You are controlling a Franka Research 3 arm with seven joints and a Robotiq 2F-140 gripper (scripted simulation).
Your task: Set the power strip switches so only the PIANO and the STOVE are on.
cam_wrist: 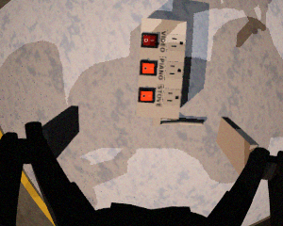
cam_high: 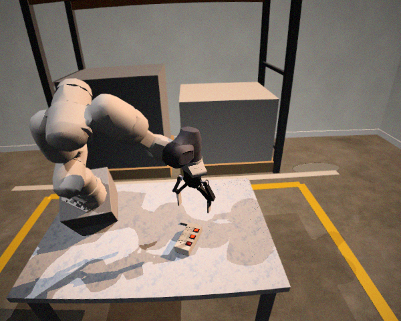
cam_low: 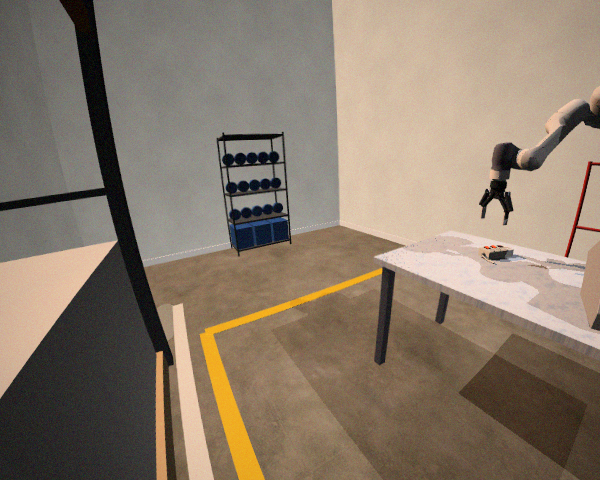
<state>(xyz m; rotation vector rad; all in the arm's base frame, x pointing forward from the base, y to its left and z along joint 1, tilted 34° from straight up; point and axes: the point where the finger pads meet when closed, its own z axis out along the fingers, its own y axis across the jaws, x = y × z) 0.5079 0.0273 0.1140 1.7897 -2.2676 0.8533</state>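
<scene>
A beige power strip [cam_high: 188, 239] lies flat on the table, right way up, with three red rocker switches in a row. It also shows in the wrist view [cam_wrist: 160, 70] and, small, in the exterior view [cam_low: 495, 252]. In the wrist view the far switch [cam_wrist: 149, 40] looks darker red; the middle switch [cam_wrist: 148, 68] and the near switch [cam_wrist: 145, 96] look brighter. The labels beside them read VIDEO, PIANO and STOVE. My gripper [cam_high: 193, 202] is open and empty, well above the table, behind the strip's far end. Its fingers frame the bottom of the wrist view [cam_wrist: 141, 169].
The arm's base block [cam_high: 90, 203] stands on the table's back left corner. Two large boxes [cam_high: 228, 120] and a black frame stand behind the table. A yellow floor line [cam_high: 342, 238] runs around the table. A shelf rack [cam_low: 253, 191] stands by the far wall.
</scene>
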